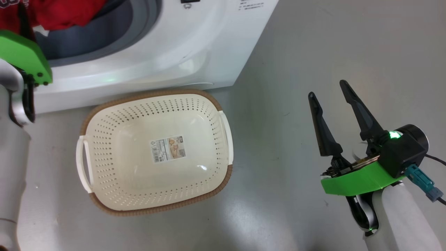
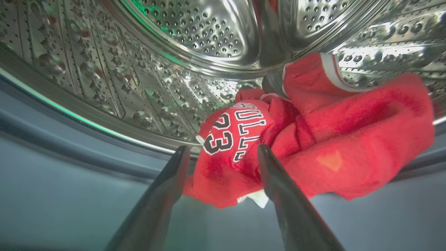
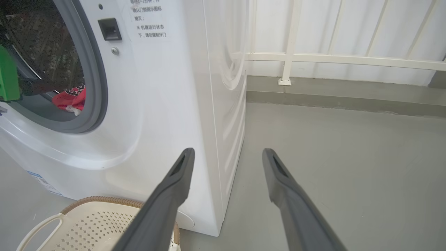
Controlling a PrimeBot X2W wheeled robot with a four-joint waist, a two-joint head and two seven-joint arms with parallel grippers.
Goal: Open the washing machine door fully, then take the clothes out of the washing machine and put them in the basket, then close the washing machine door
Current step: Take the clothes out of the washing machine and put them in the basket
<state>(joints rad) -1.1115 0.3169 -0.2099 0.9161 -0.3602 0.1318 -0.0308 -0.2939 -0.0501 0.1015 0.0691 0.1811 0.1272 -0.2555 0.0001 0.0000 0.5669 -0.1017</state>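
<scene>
Left gripper (image 2: 223, 150) is spread wide at the drum mouth, nothing grasped. Its fingertips are pointed at the red clothes (image 2: 331, 139); contact cannot be told. The clothes are bunched low at the front of the perforated steel drum (image 2: 195, 31), with the number 23 jersey (image 2: 230, 139) draped over the grey gasket (image 2: 69, 195). Right gripper (image 1: 327, 89) is held apart over the grey floor (image 1: 313, 45), released, nothing between its fingers. The cream basket (image 1: 153, 94) is set on the floor just beside the washing machine (image 1: 167, 52) front.

Glossy perforated steel drum (image 2: 195, 31), soft red cloth clothes (image 2: 313, 139), matt perforated plastic basket (image 1: 115, 115) with woven-look rim.
</scene>
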